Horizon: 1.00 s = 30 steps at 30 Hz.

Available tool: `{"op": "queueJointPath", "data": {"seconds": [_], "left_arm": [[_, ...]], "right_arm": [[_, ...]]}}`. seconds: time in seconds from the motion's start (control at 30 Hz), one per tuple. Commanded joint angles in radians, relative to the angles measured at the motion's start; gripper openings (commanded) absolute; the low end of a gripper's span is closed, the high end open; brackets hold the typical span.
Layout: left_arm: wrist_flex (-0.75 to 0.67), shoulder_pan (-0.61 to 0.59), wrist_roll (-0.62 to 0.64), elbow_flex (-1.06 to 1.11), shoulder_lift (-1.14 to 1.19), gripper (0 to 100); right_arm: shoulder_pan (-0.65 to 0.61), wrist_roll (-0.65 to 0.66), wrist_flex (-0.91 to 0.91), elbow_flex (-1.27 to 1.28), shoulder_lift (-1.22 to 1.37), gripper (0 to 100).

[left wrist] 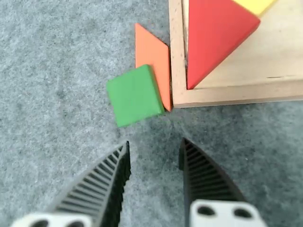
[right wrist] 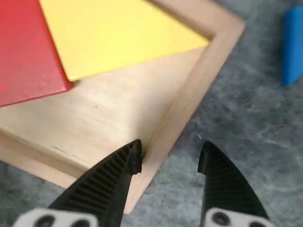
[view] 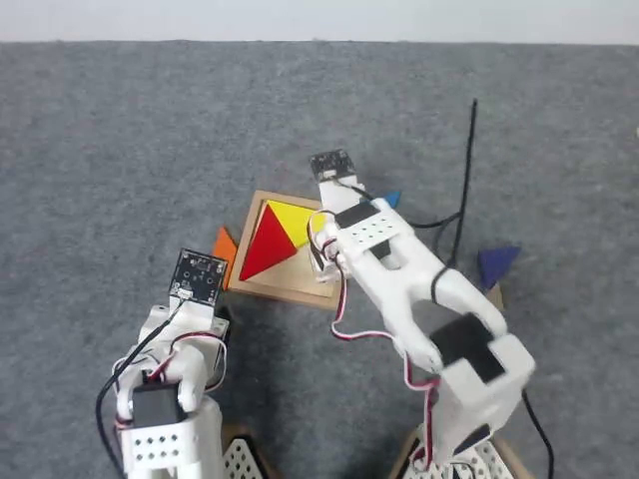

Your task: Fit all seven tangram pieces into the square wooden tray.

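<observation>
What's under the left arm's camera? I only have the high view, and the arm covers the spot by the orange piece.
Observer: A green square lies on the carpet against the orange piece, beside the outer wall of the tray.
Operator: Is the left pincer on it?
Observer: No, the left pincer is open and empty, short of the square.
Operator: And the right one?
Observer: The right pincer is open, jaws straddling the tray's rim.
</observation>
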Motion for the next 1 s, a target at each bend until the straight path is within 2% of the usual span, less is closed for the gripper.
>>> {"op": "queueJointPath", "data": {"seconds": [0.0, 0.17, 0.43, 0.7, 0.97], "left_arm": [[-0.032, -0.008, -0.009, -0.007, -0.002, 17], [-0.032, -0.008, -0.009, -0.007, -0.002, 17], [-0.032, -0.008, -0.009, -0.007, -0.002, 17], [-0.032, -0.008, -0.009, -0.007, -0.002, 17], [-0.040, -0.008, -0.009, -0.007, -0.002, 17]], "right_arm": [[0.018, -0.005, 0.019, -0.040, 0.016, 20.3], [0.077, 0.000, 0.067, -0.040, 0.010, 10.2], [0.170, 0.164, 0.168, -0.029, 0.015, 9.7], [0.275, 0.305, 0.166, 0.046, -0.005, 8.6], [0.216, 0.313, 0.145, 0.192, -0.228, 8.7]]}}
